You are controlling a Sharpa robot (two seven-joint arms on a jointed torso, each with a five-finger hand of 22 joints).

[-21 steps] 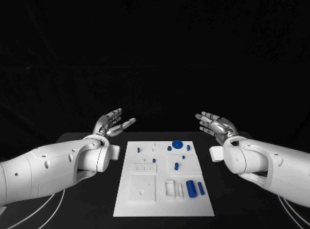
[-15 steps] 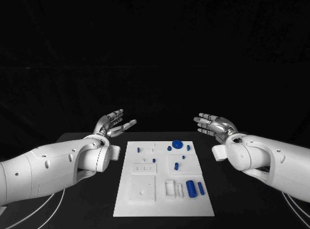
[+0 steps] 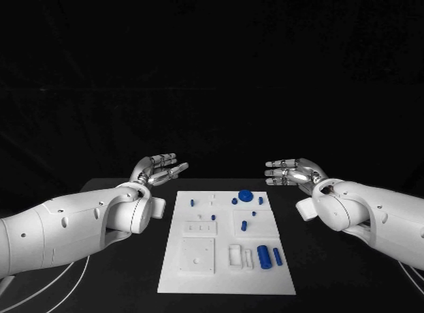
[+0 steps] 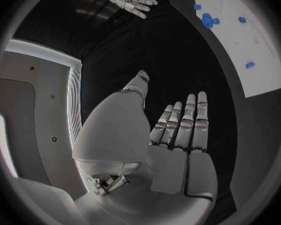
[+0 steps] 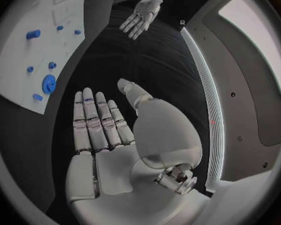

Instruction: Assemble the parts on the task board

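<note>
1. Left hand [image 3: 158, 168] raised above the table's far left, fingers [image 4: 185, 122] straight and side by side, thumb out; holds nothing, touches nothing.
2. Right hand [image 3: 290, 172] raised at far right, fingers [image 5: 95, 117] extended, thumb apart; empty, touching nothing.
3. Task board [image 3: 205, 274] lies flat mid-table between the arms, both hands well apart from it.
4. Blue parts [image 3: 263, 256] on the board's right half: a round one near the far edge, cylinders near the front.

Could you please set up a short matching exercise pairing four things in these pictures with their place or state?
Things:
1. left hand
2. right hand
3. big round blue part
4. long blue cylinder

Place or state:
A. lies near the task board's near edge
B. open, beyond the board's right side
C. sits near the board's far edge
D. open, beyond the board's left side

Pairs: 1-D, 2-B, 3-C, 4-A
</note>
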